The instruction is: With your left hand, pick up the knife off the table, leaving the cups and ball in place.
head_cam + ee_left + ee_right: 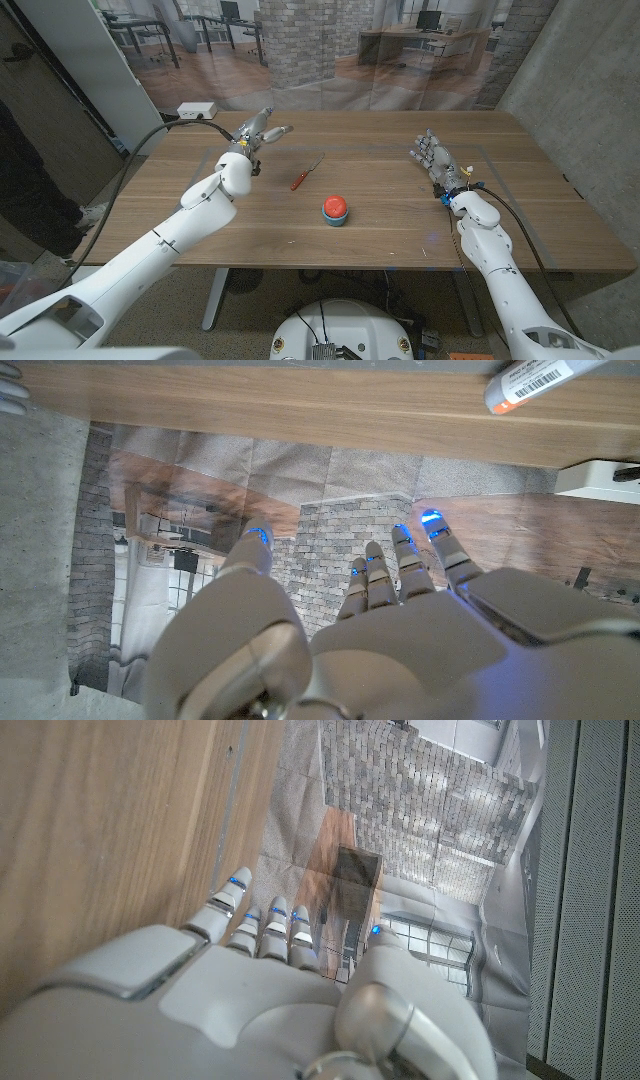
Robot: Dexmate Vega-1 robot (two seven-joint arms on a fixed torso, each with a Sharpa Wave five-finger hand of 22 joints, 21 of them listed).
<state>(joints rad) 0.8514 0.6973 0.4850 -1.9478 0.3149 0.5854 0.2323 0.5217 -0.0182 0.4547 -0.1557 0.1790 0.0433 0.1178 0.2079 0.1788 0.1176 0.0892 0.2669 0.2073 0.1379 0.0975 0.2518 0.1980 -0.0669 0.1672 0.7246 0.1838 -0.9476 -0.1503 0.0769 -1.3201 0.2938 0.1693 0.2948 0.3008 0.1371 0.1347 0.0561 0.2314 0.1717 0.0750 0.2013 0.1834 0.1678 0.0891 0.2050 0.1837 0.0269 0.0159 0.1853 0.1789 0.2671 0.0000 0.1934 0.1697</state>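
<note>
The knife point(303, 175), with a red handle and a thin silver blade pointing away from me, lies on the wooden table point(400, 215) near its middle. My left hand point(258, 132) hovers over the far left part of the table, left of and beyond the knife, with its fingers apart and nothing in it. The left wrist view shows the same hand point(370, 630) with spread fingers and nothing between them. A red rounded thing on a blue base point(335, 209) stands just in front of the knife. My right hand point(435, 158) waits at the right with fingers extended, holding nothing, as the right wrist view point(270, 990) confirms.
A white box point(197, 109) with a cable sits at the table's far left corner. A white cylinder with a barcode label point(530, 382) lies on the table in the left wrist view. A person in dark clothes point(30, 170) stands at the left edge.
</note>
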